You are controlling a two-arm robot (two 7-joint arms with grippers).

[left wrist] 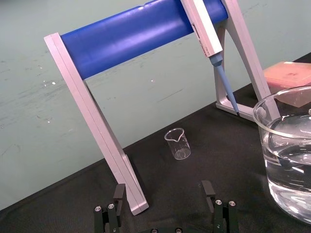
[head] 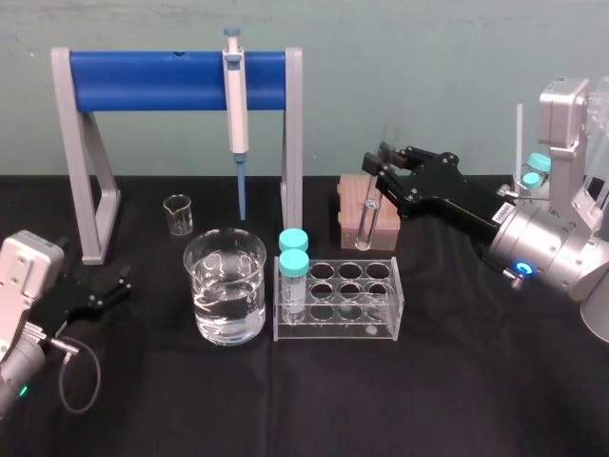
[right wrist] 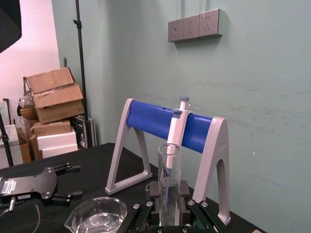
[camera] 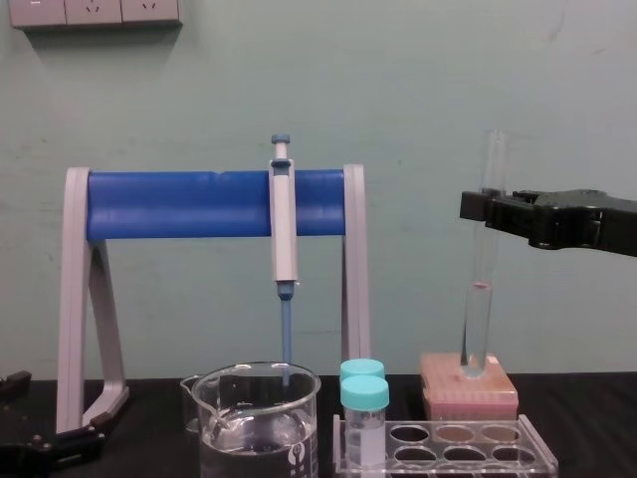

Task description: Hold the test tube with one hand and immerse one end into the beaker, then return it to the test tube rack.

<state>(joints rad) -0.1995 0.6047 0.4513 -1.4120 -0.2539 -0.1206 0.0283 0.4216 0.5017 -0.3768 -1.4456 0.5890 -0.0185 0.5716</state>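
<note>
Right gripper [head: 383, 177], right of centre in head view, reaching in from the right edge. Fingers clamped on the test tube [head: 364, 227], pinching it in its upper third. In chest view, same grip [camera: 484, 207] at upper right, with the tube [camera: 481, 289] upright and mouth up. Rounded lower end seen against the pink box [camera: 443, 393]; cannot tell whether touching it. Tube up behind the far right corner of the test tube rack [head: 333, 328], outside its holes and well apart from the beaker [head: 205, 286].

Beaker at lower centre of head view, about half full of clear liquid, just left of the rack. Two teal-capped vials [head: 293, 262] upright in the rack's left end.

Left gripper [head: 119, 288] low at lower left of head view, near the black table [head: 381, 400]. Fingers [left wrist: 119, 194] apart, holding nothing.

Across the upper frame, a grey-and-blue stand [head: 171, 81] with a pipette [head: 235, 105] hanging from it. Small beaker [head: 177, 214] under the bar.
</note>
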